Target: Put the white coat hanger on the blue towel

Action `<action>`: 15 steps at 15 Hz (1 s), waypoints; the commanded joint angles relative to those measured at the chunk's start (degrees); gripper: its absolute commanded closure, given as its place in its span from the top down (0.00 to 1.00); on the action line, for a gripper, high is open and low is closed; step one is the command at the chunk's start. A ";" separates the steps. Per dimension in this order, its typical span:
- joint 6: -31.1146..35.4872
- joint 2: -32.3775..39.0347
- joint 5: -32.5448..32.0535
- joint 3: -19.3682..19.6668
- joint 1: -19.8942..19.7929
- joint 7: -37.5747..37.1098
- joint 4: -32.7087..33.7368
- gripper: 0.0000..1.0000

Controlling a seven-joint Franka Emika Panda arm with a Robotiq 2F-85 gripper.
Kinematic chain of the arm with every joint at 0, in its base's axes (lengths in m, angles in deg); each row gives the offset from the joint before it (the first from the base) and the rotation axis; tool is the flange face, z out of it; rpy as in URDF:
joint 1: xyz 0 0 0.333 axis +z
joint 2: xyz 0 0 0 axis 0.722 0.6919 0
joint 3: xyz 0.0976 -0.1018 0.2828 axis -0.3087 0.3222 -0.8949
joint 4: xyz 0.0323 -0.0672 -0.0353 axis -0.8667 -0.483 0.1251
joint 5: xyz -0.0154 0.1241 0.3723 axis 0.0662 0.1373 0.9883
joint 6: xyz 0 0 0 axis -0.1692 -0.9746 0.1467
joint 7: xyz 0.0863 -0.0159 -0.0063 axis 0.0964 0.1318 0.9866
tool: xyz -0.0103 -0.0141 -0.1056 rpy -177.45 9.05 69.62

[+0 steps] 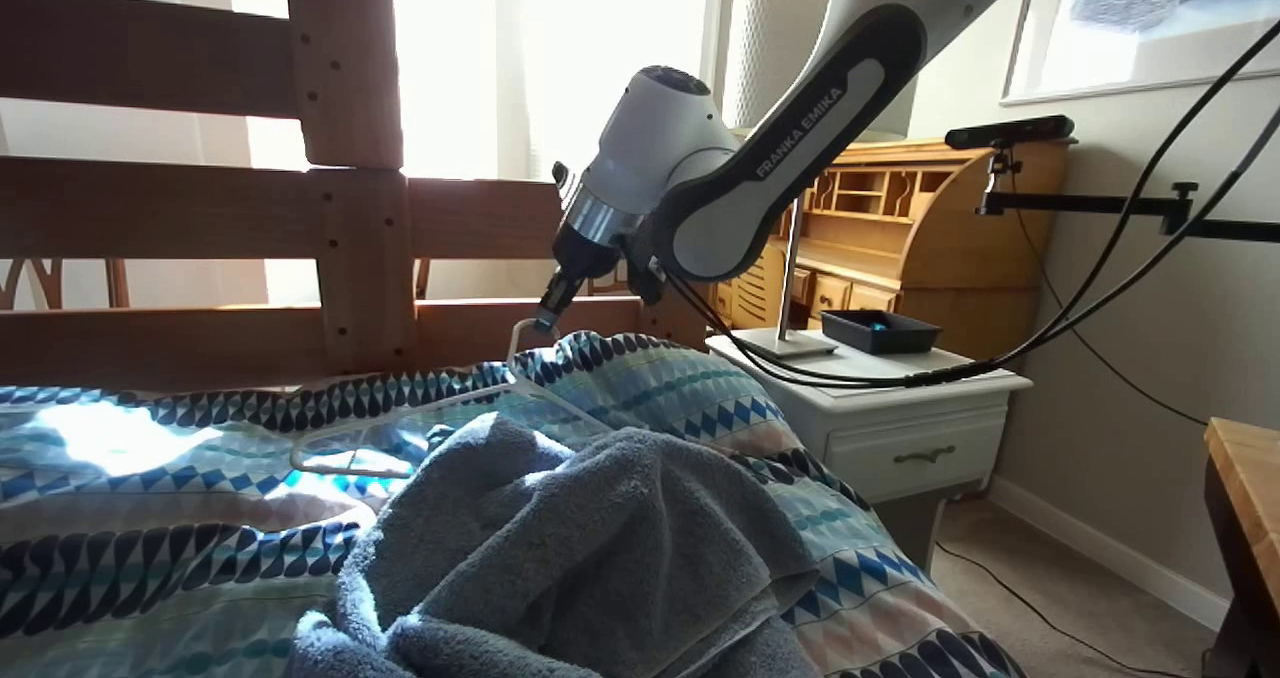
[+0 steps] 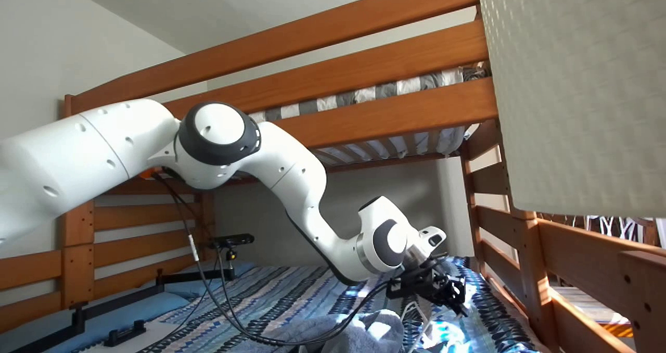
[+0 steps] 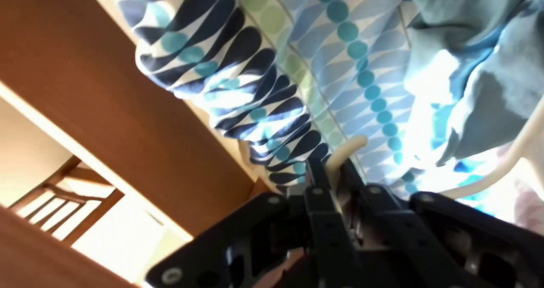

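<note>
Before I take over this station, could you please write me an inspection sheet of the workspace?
Surface: patterned bedding, rumpled, with bright sunlit patches.
Job's things: white coat hanger, held at its hook; blue towel, crumpled on the bedding and hiding part of the hanger in an exterior view.
Clutter: black tray on the white nightstand, with something blue inside, too small to name.
Grippers: the single gripper is closed on the hanger's hook.
Cables: dark cables hang in a loop by the robot arm, crossing before the nightstand in an exterior view; contact cannot be told.
Surroundings: wooden bunk bed, lamp, roll-top desk, bright window.
</note>
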 commanded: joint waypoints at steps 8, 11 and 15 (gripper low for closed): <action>9.49 1.45 1.24 20.27 13.89 -10.06 -1.99 0.03; 8.43 -0.02 1.43 18.56 13.51 -8.10 -3.12 0.03; 7.83 -2.03 2.02 16.84 12.54 -8.20 -4.05 0.03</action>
